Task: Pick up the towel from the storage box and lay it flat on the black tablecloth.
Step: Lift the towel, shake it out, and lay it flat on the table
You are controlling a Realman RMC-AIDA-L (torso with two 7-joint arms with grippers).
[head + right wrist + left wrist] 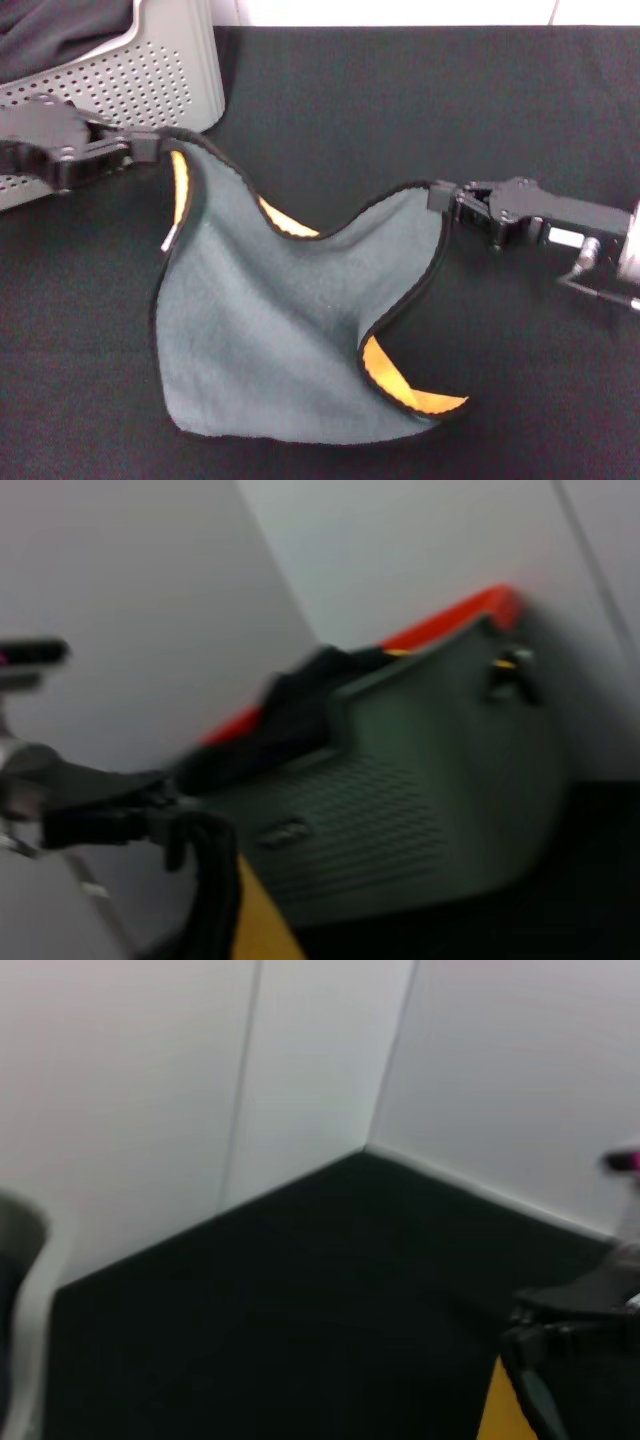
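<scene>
Two hands [150, 148] [443, 197], one towel [290, 330], one storage box [130, 80], one black tablecloth [420, 110].

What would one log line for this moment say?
towel: out of storage box | left hand, right hand: gripping corners | partly on black tablecloth

Looks like a robot lab or test cell, not a home. Worktop [400, 100] is covered edge to edge in a plain black tablecloth [520, 380], pushed into a corner of 2 bare white walls [150, 1060] with visible panel seams. Only props: 1 grey perforated storage box [150, 80] with dark fabric [60, 30] in it, and 1 towel [290, 330]. No furniture, decor or household clutter; staged setup.
</scene>
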